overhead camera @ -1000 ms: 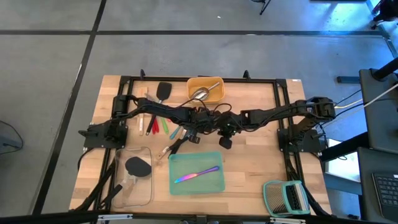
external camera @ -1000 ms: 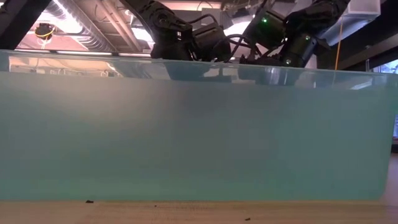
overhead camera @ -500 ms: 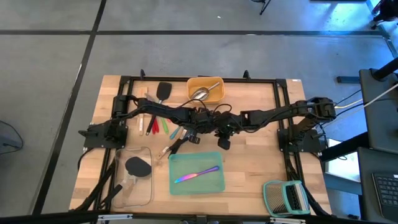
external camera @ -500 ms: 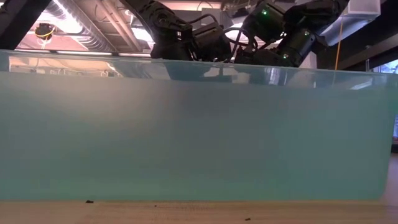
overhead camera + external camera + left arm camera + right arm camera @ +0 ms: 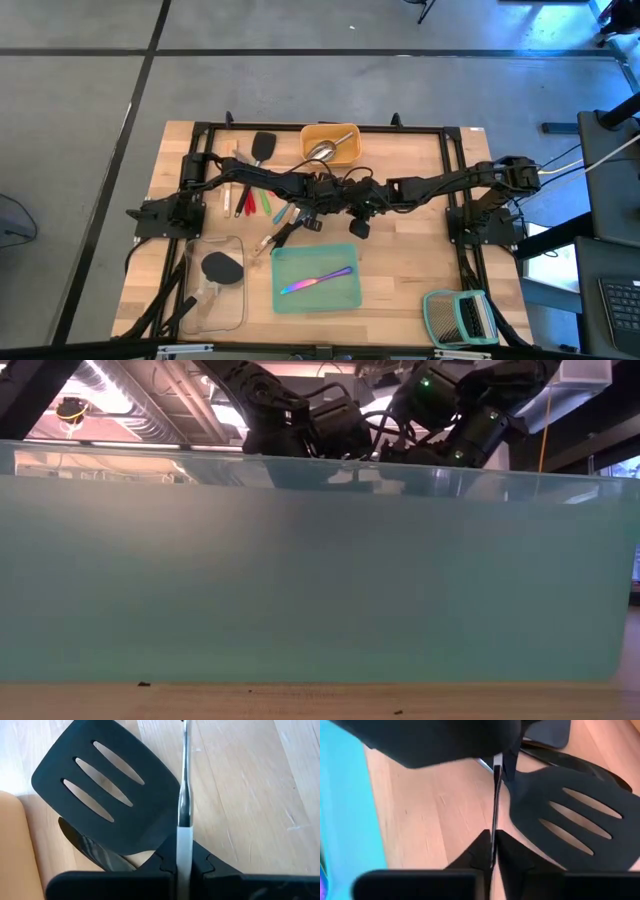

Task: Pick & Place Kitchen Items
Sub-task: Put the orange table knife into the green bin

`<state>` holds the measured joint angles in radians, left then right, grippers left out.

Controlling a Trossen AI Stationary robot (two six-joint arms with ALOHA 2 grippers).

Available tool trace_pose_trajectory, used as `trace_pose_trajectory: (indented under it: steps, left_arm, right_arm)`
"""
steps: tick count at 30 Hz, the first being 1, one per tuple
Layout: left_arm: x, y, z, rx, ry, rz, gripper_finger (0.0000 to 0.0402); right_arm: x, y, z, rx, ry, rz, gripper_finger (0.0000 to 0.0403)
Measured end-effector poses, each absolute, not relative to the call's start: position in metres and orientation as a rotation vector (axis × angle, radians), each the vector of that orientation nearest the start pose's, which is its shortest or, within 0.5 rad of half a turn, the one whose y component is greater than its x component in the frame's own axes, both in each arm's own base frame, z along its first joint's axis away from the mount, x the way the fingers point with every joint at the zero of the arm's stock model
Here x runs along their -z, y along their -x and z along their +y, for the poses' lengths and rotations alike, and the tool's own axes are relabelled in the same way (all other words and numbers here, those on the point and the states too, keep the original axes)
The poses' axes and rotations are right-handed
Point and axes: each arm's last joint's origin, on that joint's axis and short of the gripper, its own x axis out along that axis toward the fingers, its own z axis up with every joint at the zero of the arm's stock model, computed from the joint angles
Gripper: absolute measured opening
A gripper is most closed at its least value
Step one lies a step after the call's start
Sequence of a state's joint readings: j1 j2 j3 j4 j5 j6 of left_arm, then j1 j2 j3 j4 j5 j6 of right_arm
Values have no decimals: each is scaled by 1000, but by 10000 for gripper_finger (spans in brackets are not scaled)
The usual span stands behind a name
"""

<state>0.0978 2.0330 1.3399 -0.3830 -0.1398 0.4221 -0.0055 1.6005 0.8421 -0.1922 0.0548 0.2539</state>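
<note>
Left claw (image 5: 184,865): it is over the middle of the wooden counter (image 5: 400,260). Its two dark fingers are pressed tight on a thin shiny metal strip (image 5: 184,795), which looks like the handle of a kitchen tool.
Right claw (image 5: 492,851): it sits right next to the left claw, nose to nose. Its fingers are also squeezed on the same thin metal strip, from the other end.
Thing being moved: I cannot tell which tool the strip belongs to. It is up off the wood, held between both claws.
Under the claws: a black slotted turner (image 5: 107,795) lies flat on the counter, with another black spatula (image 5: 547,732) near it.
Other tools: red and green handled tools (image 5: 255,203) lie by the left arm. A steel scoop (image 5: 322,150) rests in the yellow tray (image 5: 350,155). A rainbow-shiny knife (image 5: 315,281) lies in the teal tray (image 5: 288,262). A black round spatula (image 5: 222,266) sits in the clear tray (image 5: 237,310).
Step, my guess: one claw is passing the tool to the other.
What could go wrong: if both claws pull at once, the thin strip may bend or slip out. If both let go, it drops onto the black turner. The arms are so near that they may bump.
</note>
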Motion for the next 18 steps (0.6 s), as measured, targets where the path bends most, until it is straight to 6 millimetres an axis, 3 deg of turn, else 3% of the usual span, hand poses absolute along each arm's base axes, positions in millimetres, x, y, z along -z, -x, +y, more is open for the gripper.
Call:
trace_pose_trajectory:
  steps: [11,18]
  left_arm:
    - [-145,-409,45,-27,-422,1102,4]
    - [-154,-408,34,-7,-456,1081,35]
  right_arm:
    - [-163,-302,-3,185,-219,954,4]
    - [-162,-301,-3,183,-224,967,2]
